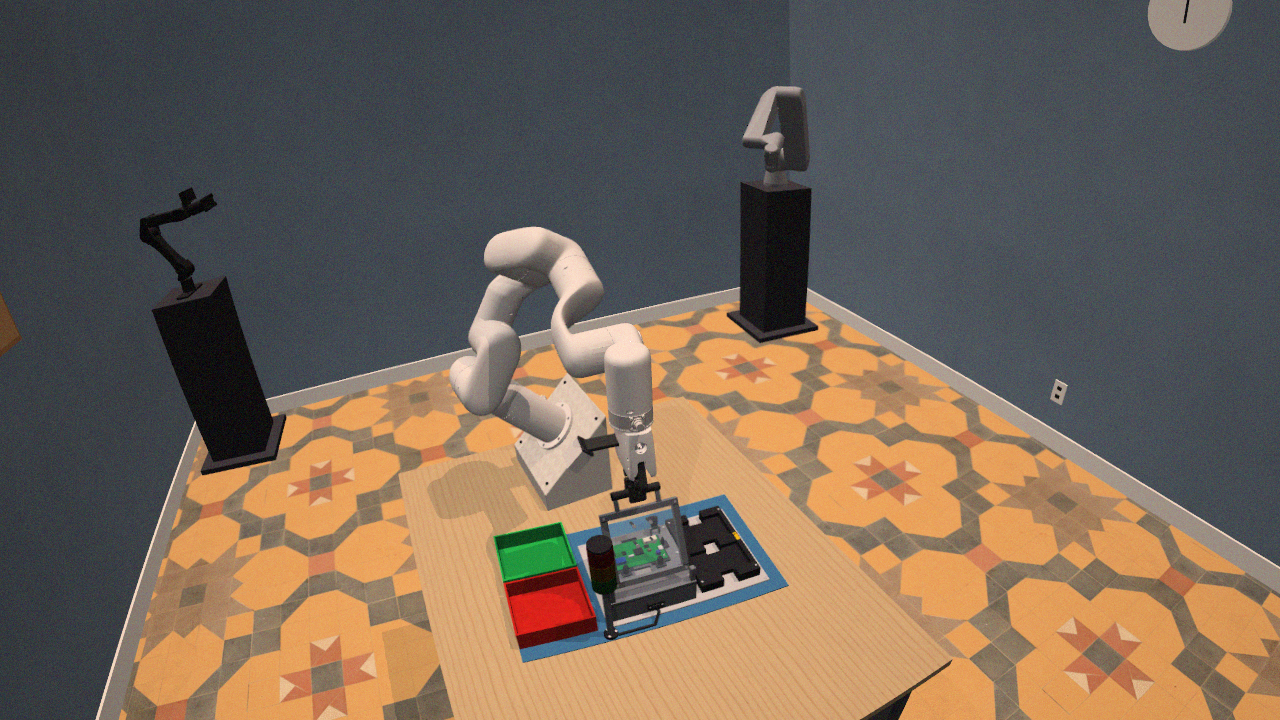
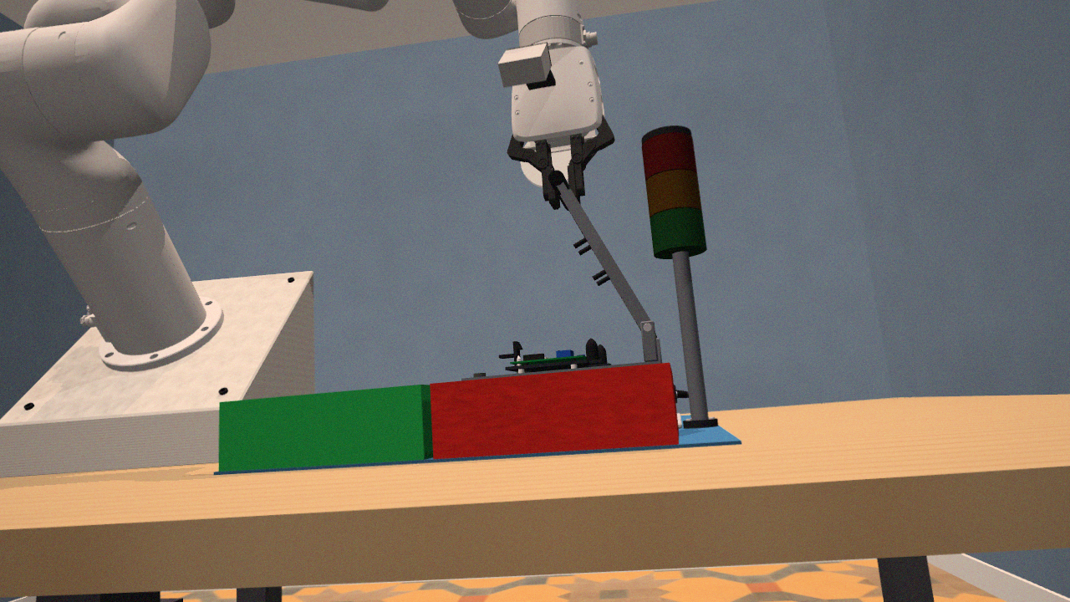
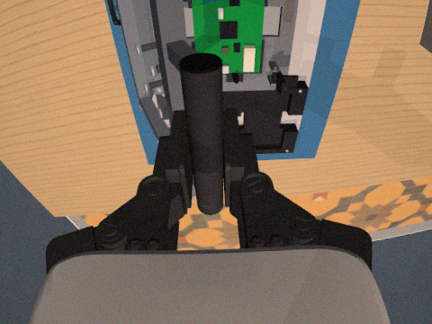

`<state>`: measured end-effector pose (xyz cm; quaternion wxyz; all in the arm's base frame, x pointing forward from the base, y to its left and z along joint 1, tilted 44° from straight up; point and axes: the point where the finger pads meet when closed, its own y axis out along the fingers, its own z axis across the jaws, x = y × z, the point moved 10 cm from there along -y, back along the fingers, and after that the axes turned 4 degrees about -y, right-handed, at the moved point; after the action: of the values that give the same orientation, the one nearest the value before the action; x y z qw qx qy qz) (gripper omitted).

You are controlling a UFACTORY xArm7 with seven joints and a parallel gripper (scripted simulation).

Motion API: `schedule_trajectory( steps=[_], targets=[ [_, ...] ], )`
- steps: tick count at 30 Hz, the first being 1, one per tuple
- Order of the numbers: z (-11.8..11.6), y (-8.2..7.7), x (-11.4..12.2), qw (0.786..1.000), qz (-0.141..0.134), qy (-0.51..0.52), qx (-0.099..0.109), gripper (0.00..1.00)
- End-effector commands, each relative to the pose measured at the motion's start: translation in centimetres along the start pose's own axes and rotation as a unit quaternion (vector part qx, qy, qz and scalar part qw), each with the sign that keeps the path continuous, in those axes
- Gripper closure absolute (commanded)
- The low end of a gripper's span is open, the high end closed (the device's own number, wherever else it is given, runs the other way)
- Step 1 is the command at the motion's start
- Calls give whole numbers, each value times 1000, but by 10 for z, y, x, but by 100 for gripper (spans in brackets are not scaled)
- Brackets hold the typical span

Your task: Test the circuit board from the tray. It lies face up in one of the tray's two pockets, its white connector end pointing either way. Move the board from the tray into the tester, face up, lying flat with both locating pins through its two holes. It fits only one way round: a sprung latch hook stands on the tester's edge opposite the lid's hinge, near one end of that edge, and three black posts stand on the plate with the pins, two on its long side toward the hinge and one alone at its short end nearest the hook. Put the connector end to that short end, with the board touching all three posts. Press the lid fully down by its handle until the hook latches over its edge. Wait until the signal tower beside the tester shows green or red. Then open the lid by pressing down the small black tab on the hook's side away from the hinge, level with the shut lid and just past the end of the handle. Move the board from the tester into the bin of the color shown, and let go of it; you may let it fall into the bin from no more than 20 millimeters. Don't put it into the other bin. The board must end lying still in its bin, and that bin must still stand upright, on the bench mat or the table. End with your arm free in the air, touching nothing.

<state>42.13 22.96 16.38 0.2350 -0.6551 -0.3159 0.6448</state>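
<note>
From my station I see the gripper [image 3: 204,186] clenched on the lid's handle [image 3: 203,126], the dark round bar pinched between both fingers with only a narrow opening between them. In the exterior view the gripper [image 2: 563,191] holds the top edge of the lid [image 2: 609,277], which leans at a slant over the tester [image 1: 651,586], partway down, its lower edge at the hinge [image 2: 649,340] next to the signal tower [image 2: 673,194]. The tower's red, amber and green bands all look dull to me; I cannot tell that any is lit.

The circuit board [image 3: 229,18] lies face up on the tester's plate, green side toward my wrist camera, with a white connector at the end nearer the camera. From the side the board [image 2: 549,361] sits level just above the tester's top.

The black tray [image 1: 720,550] sits just beside the tester on the blue mat [image 1: 769,573], and both its pockets show no board. The green bin [image 1: 534,550] and the red bin [image 1: 550,610] stand upright, touching each other, on the other side of the tester; I see nothing inside either.
</note>
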Motion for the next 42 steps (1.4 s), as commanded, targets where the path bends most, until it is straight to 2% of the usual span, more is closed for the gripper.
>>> schedule_trajectory(
  steps=[1,5,20,22,37,39,42],
  targets=[
    [16,6,1,1000,-1,0,-3,100],
    [22,9,2,1000,-1,0,-3,100],
    [62,45,5,1000,-1,0,-3,100],
    [62,45,5,1000,-1,0,-3,100],
    [91,93,7,1000,-1,0,-3,100],
    [91,93,7,1000,-1,0,-3,100],
    [95,102,7,1000,-1,0,-3,100]
  ],
)
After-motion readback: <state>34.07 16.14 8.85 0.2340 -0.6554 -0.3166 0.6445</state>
